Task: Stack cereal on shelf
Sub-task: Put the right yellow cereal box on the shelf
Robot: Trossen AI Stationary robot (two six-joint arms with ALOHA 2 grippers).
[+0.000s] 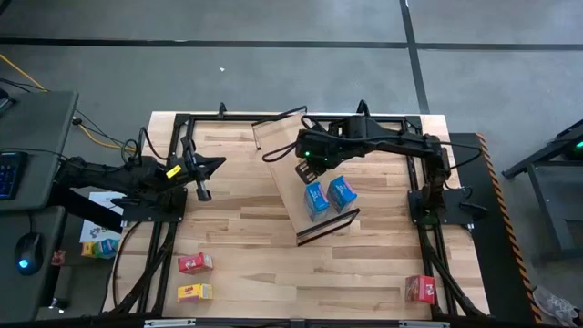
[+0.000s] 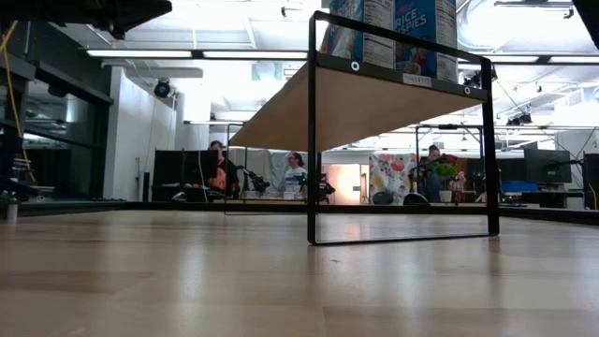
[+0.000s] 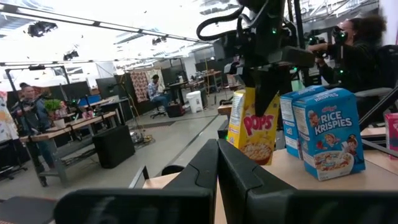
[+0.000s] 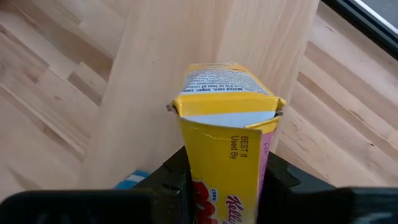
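Note:
My right gripper (image 4: 225,180) is shut on a yellow cereal box (image 3: 252,127) over the middle of the light-wood shelf (image 1: 284,169), which lies slantwise on the table. Two blue cereal boxes (image 1: 316,199) (image 1: 342,191) stand upright on the shelf board, right beside the yellow one. In the low view their lower parts show above the shelf's dark frame (image 2: 402,140). My left gripper (image 1: 202,187) waits shut at the table's left, holding nothing. My right gripper pinches the yellow box between its two fingers (image 4: 174,180), on two opposite sides near its upper end (image 4: 196,177). The fingers come steeply from above. The box hangs nearly upright over the shelf board; whether its lower end (image 3: 249,155) touches the board, I cannot tell.
A red box (image 1: 194,263) and a yellow box (image 1: 194,292) lie on the table near the front left, and another red box (image 1: 420,288) at the front right. Bare shelf board (image 4: 186,56) extends beyond the held box. People sit at desks in the room behind.

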